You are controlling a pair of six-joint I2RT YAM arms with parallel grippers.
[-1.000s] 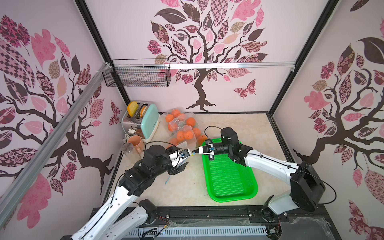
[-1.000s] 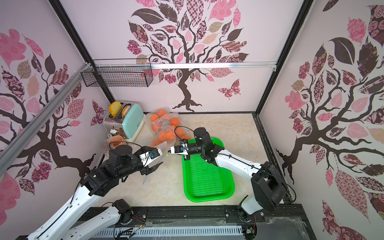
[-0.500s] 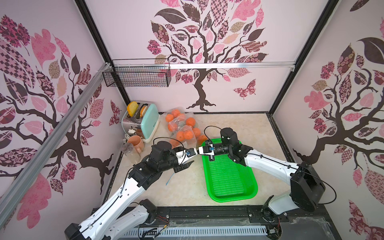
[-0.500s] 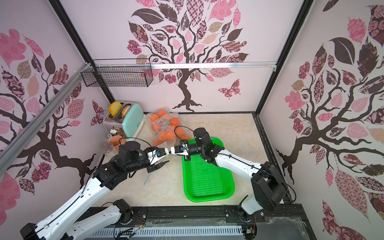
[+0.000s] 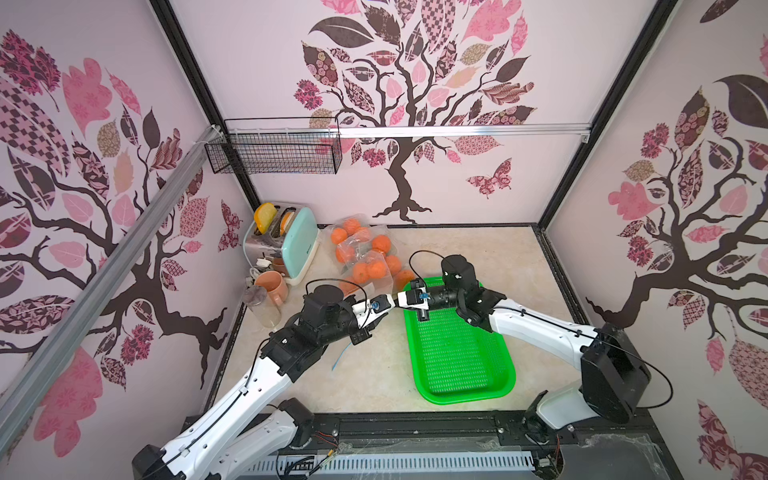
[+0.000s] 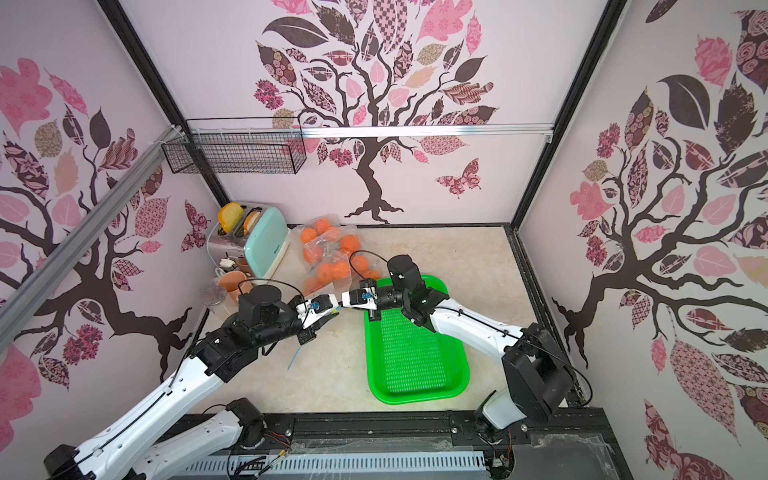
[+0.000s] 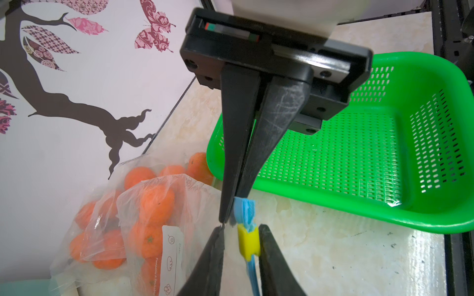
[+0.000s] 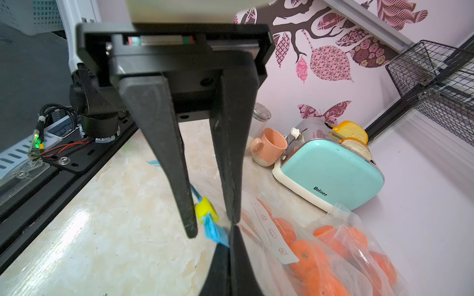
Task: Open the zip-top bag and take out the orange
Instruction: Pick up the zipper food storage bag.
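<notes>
One change: left gripper (image 7: 242,228) had closed in, jaws narrowed but not clamped round the yellow plastic slider (image 7: 248,242), right gripper (image 8: 232,230) pinching the blue zip strip (image 7: 245,207) of the clear zip-top bag (image 7: 177,246) by the green mesh tray (image 7: 333,220); unzip looked next, orange (image 7: 156,202) still bagged.

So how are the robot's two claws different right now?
The left gripper has its jaws apart, one on each side of the yellow slider; the right gripper has its jaws shut. The right gripper pinches the blue zip strip; the left gripper grips nothing yet, with a gap showing on one side of the slider. Both have black pointed fingers and meet nearly tip to tip beside the green tray.
</notes>
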